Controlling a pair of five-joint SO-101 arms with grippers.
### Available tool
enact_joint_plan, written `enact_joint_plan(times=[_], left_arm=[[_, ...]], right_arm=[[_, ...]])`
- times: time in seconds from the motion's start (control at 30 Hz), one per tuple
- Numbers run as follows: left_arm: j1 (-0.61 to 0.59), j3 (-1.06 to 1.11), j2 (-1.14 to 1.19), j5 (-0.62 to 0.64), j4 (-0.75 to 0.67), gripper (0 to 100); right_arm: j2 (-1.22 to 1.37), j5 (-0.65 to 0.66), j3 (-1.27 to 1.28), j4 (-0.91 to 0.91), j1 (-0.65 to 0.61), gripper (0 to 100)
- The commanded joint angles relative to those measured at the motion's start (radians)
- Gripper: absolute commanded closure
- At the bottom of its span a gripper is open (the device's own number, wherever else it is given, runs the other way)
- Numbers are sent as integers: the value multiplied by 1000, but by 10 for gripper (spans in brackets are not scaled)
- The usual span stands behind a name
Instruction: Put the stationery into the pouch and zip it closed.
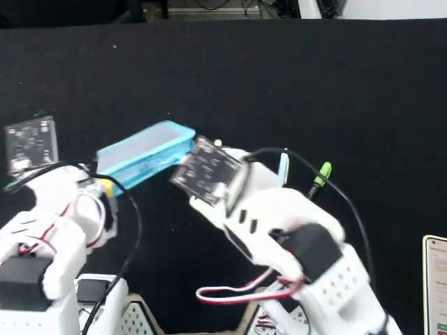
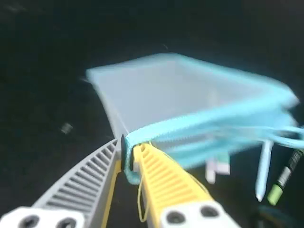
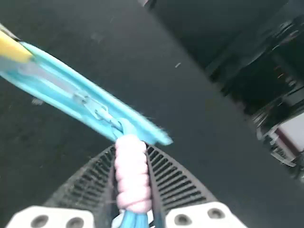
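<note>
Pouch (image 1: 145, 153) blue, over black table (image 1: 279, 77), held between both grippers | left gripper (image 2: 129, 156) at pouch's left end, jaws pinched tight on zip edge | right gripper (image 3: 130, 145) at pouch's right end, jaws pinched tight on the zip pull's pink cord | light blue pen (image 1: 283, 167), green pen (image 1: 322, 174) lying right of pouch

Hidden behind right arm (image 1: 293, 223) — pouch (image 1: 145, 153) end; contents unclear.

Left end effector (image 2: 127, 154) clamped on pouch (image 2: 180, 95) end; right end effector (image 3: 130, 142) clamped on zip pull's cord.
</note>
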Motion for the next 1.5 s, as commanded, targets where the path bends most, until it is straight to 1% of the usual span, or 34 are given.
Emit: enact_joint_plan(times=[0.0, 0.1, 0.27, 0.4, 0.47, 0.6, 0.77, 0.83, 0.93, 1.0, 1.03, 1.17, 1.23, 1.3, 1.37, 1.47], left_arm=[[-137, -142, 11, -52, -11, 968], [-168, -183, 12, -52, -11, 965], [-168, -179, 15, -54, -11, 963], [-166, -183, 86, -54, -6, 962], [-168, -180, 153, -54, -3, 936], [-163, -220, 259, -54, 54, 838], [-165, -332, 278, -54, 97, 834], [-168, -352, 270, -54, 97, 863], [-163, -344, 270, -54, 97, 980], [-163, -311, 267, -54, 92, 957], [-163, -297, 267, -54, 87, 970], [-170, -243, 267, -58, 87, 970], [-165, -217, 267, -141, 66, 970], [-171, -193, 265, -224, -2, 970], [-189, -174, 265, -238, -72, 970], [-219, -131, 265, -238, -138, 970]], right_arm=[[-91, -5, -15, 3, 75, 988], [-94, -8, -18, 3, 112, 988], [-91, -6, -12, 11, 150, 988], [-91, -6, -13, 34, 163, 988], [-91, -5, -13, 44, 163, 988], [-93, -5, -10, 55, 163, 988], [-96, -5, 27, 48, 160, 988], [-99, -5, 44, 46, 158, 988], [-99, -5, 53, 46, 158, 988], [-101, -5, 50, 46, 161, 988], [-101, -5, 47, 46, 161, 988], [-101, -9, 45, 46, 161, 988], [-101, -11, 45, 46, 163, 988], [-101, -11, 53, 48, 163, 988], [-101, -11, 58, 54, 163, 988], [-101, -12, 76, 46, 163, 988]])
